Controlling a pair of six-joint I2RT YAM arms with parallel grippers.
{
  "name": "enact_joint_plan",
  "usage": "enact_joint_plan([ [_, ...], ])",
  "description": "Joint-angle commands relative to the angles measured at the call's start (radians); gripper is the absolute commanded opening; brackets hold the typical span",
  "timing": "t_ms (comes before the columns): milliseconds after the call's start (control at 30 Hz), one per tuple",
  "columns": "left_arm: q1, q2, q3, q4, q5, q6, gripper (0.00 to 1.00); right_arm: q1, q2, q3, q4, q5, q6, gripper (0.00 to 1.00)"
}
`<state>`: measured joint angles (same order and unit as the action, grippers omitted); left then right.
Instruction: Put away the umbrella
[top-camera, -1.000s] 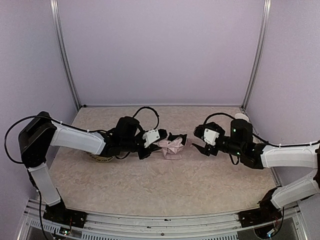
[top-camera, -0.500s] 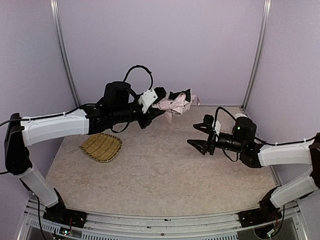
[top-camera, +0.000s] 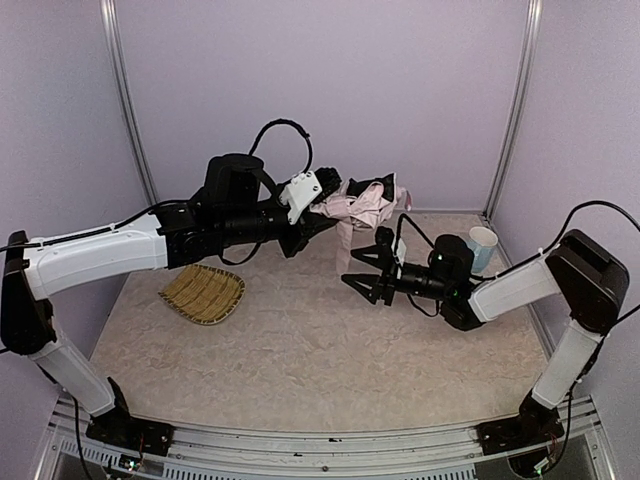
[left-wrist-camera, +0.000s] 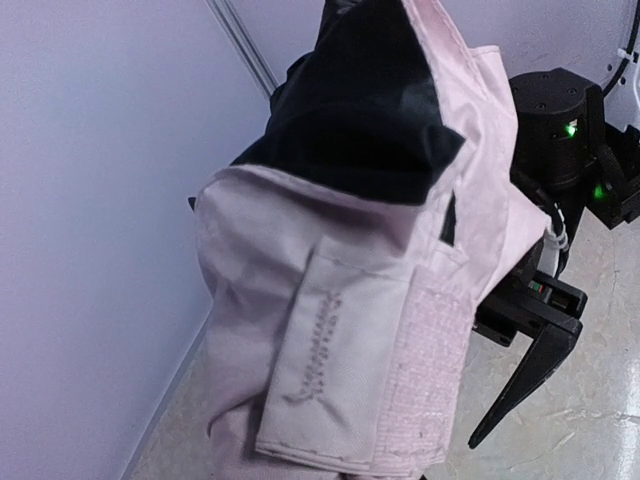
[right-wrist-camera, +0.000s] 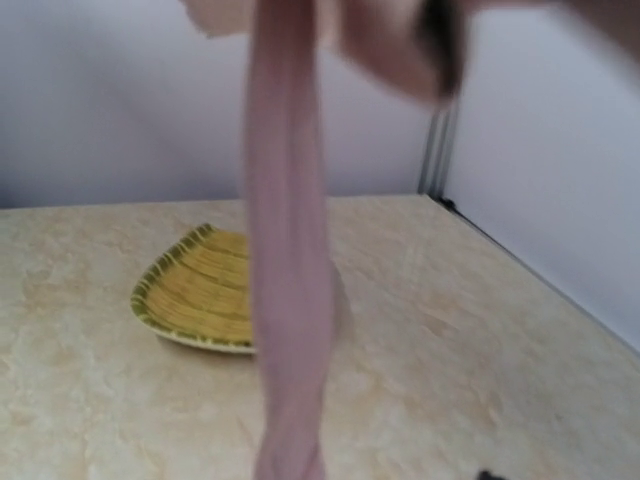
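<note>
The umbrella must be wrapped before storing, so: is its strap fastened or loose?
Loose. The strap hangs straight down from the umbrella, bunched in the left claw above the table.

Left hand (top-camera: 327, 200) raised, clamped; right hand (top-camera: 359, 268) spread.
</note>
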<state>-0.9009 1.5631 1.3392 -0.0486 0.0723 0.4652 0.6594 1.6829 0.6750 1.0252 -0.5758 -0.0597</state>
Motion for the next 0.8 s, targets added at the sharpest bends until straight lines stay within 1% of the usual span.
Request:
enact_joint_plan([
  [0,-0.007,-0.046,0.06,0.053,0.004,-0.024,0.0,0.014,0.074,0.051,0.101,-0.043,0.046,0.6],
  [67,-0.007,-0.046,0.064,0.052,0.004,-0.027,0.0,0.022,0.088,0.055,0.113,-0.047,0.051,0.54],
  [167,-0.007,-0.045,0.064,0.055,0.01,-0.029,0.0,0.032,0.109,0.061,0.115,-0.041,0.043,0.52],
  [200,-0.007,-0.045,0.066,0.053,0.012,-0.028,0.0,0.033,0.11,0.062,0.112,-0.035,0.043,0.49],
  [233,-0.007,-0.044,0.066,0.053,0.011,-0.029,0.0,0.033,0.11,0.06,0.113,-0.023,0.043,0.42],
  [400,-0.005,-0.046,0.066,0.045,0.016,-0.031,0.0,0.033,0.089,0.05,0.088,0.015,-0.001,0.02],
  [433,-0.004,-0.047,0.067,0.043,0.019,-0.034,0.0,0.031,0.082,0.049,0.072,0.016,-0.009,0.0],
  [533,0.013,-0.053,0.073,0.03,0.029,-0.053,0.0,0.007,0.045,0.026,0.048,-0.016,-0.008,0.0],
  [600,0.033,-0.055,0.078,0.02,0.032,-0.071,0.0,-0.019,0.016,0.0,0.049,-0.076,0.002,0.0],
  [633,0.044,-0.055,0.08,0.015,0.041,-0.085,0.0,-0.027,0.005,-0.001,0.019,-0.09,-0.004,0.0],
  [700,0.059,-0.055,0.087,0.011,0.081,-0.108,0.0,-0.035,-0.004,0.015,-0.078,-0.064,-0.041,0.0],
  [767,0.053,-0.057,0.096,0.007,0.136,-0.107,0.0,-0.056,0.009,0.018,-0.105,-0.019,-0.042,0.0],
])
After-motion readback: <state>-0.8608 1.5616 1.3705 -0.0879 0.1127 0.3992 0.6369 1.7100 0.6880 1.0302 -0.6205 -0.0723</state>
